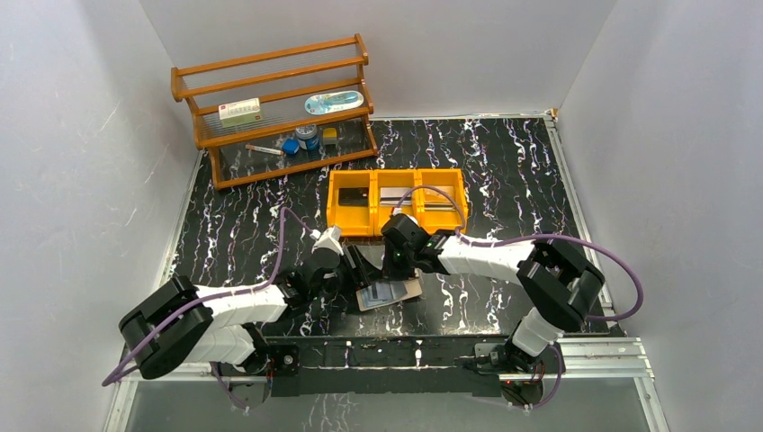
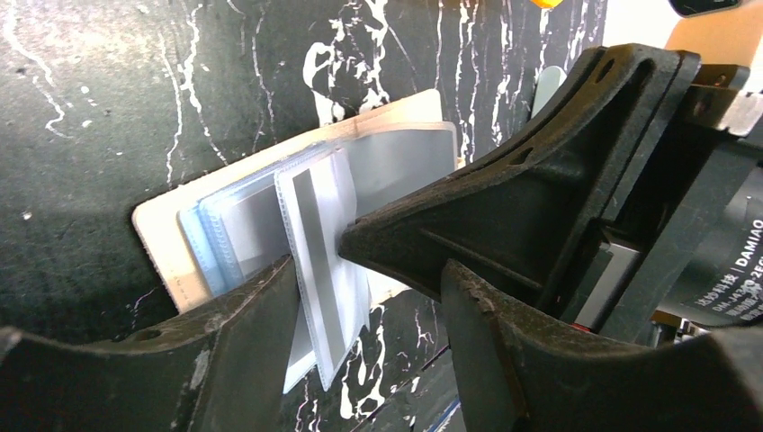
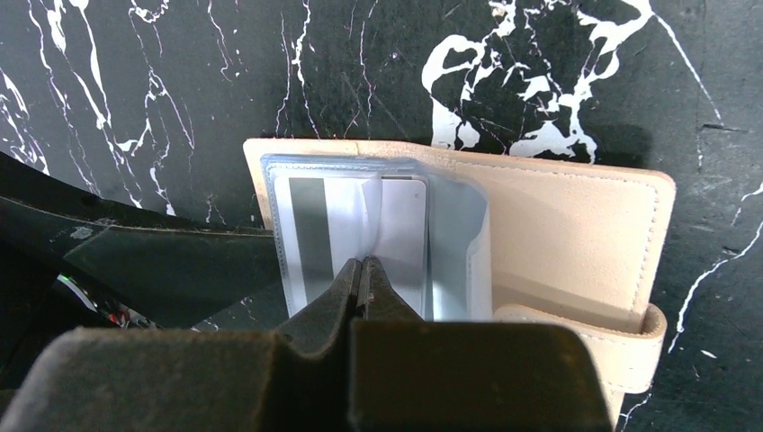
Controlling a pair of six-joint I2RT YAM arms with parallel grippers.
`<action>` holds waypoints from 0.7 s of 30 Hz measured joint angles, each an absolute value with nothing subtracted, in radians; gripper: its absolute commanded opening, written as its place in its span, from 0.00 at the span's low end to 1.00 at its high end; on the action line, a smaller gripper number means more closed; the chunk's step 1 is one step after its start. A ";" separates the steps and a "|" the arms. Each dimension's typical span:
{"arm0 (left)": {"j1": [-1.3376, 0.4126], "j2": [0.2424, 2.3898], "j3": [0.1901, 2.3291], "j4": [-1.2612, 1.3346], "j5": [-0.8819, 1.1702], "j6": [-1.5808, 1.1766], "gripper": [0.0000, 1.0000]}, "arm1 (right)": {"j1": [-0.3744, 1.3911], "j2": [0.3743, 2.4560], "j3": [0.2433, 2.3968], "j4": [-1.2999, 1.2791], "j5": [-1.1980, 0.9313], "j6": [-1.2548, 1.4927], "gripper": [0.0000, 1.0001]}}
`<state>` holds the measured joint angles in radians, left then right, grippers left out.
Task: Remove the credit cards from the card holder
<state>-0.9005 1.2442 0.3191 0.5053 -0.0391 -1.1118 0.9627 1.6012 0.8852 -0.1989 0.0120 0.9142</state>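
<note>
- Card holder: open on counter, at 6 o'clock of yellow bin.
- Right fingers: clenched, tips at 3 o'clock edge of striped card.
- Left fingers: released, straddling that card.

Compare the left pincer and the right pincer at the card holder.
The left pincer has its jaws apart, while the right pincer is shut, tips together. The left pincer straddles a raised clear sleeve with a striped card in it, while the right pincer points its closed tip at that sleeve's face. Both are black and meet over the open card holder.
</note>
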 measured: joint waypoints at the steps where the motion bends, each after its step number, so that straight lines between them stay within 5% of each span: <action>1: -0.899 1.246 0.318 0.510 -0.039 -1.112 0.54 | 0.962 1.600 0.885 -0.199 0.012 0.914 0.00; 6: -0.898 1.270 0.316 0.557 -0.015 -1.113 0.52 | 0.957 1.575 0.867 -0.200 0.013 0.914 0.28; 10: -0.897 1.279 0.316 0.577 -0.006 -1.112 0.52 | 0.950 1.531 0.852 -0.233 0.046 0.913 0.39; 21: -0.894 1.369 0.403 0.575 0.075 -1.061 0.52 | 0.948 1.322 0.852 -0.415 0.230 0.936 0.49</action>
